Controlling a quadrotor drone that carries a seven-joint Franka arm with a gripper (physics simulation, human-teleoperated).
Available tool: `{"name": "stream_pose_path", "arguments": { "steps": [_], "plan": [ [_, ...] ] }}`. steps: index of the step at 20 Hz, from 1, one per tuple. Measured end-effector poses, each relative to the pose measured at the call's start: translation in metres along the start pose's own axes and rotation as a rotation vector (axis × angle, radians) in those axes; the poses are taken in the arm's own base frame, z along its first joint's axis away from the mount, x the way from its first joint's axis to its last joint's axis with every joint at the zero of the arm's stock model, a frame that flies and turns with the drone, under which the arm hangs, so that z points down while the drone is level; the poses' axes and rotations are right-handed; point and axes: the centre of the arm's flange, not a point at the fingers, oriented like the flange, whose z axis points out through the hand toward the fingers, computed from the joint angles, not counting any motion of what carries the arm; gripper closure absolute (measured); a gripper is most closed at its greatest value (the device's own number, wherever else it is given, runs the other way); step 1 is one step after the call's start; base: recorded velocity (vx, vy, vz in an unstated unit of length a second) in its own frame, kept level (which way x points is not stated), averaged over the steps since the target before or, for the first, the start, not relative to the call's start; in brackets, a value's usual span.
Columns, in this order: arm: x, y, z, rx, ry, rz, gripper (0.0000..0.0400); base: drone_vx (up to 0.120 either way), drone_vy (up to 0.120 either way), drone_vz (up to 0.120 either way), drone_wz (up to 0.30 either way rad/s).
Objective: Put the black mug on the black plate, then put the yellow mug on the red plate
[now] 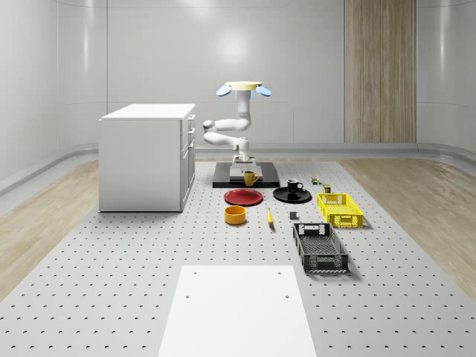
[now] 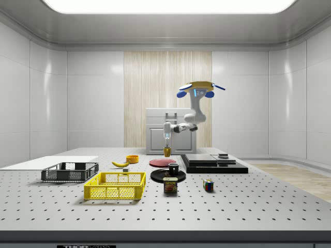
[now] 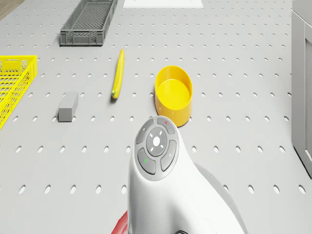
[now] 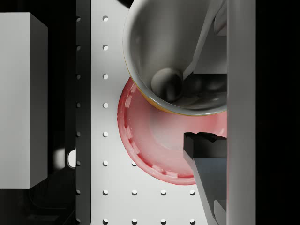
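Observation:
The yellow mug point(image 1: 251, 178) hangs above the table, with my gripper point(image 1: 245, 168) shut on its rim. In the wrist view one finger point(image 4: 205, 44) reaches inside the mug point(image 4: 164, 51) and the other finger point(image 4: 206, 147) stands outside its wall. The red plate point(image 4: 154, 145) lies below, partly under the mug. From the side, the mug point(image 2: 167, 151) floats a little above the red plate point(image 2: 162, 162). The black mug point(image 1: 294, 186) stands upright on the black plate point(image 1: 282, 197). The drone point(image 1: 243, 89) hovers over the black platform point(image 1: 223, 181), arm bent down.
A white cabinet point(image 1: 145, 156) stands at the whole-scene view's left. A yellow bowl point(image 1: 235, 215), a banana point(image 1: 269, 216), a yellow basket point(image 1: 340, 209) and a grey crate point(image 1: 320, 248) lie in front of the plates. A can point(image 2: 170, 185) and cube point(image 2: 208, 185) sit nearby.

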Motion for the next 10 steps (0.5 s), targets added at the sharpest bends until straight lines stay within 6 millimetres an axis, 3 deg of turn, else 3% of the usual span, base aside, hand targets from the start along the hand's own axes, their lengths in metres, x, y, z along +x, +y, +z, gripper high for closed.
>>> {"name": "stream_pose_path", "arguments": {
  "steps": [8, 10],
  "plan": [
    [0.0, 0.0, 0.0, 0.0, 0.0, 0.0, 0.029, 0.0, -0.12, 0.0, 0.0],
    [0.0, 0.0, 0.0012, 0.0, 0.0, 0.0, 0.029, 0.0, 0.0, 0.0, 0.0]
  ]
}}
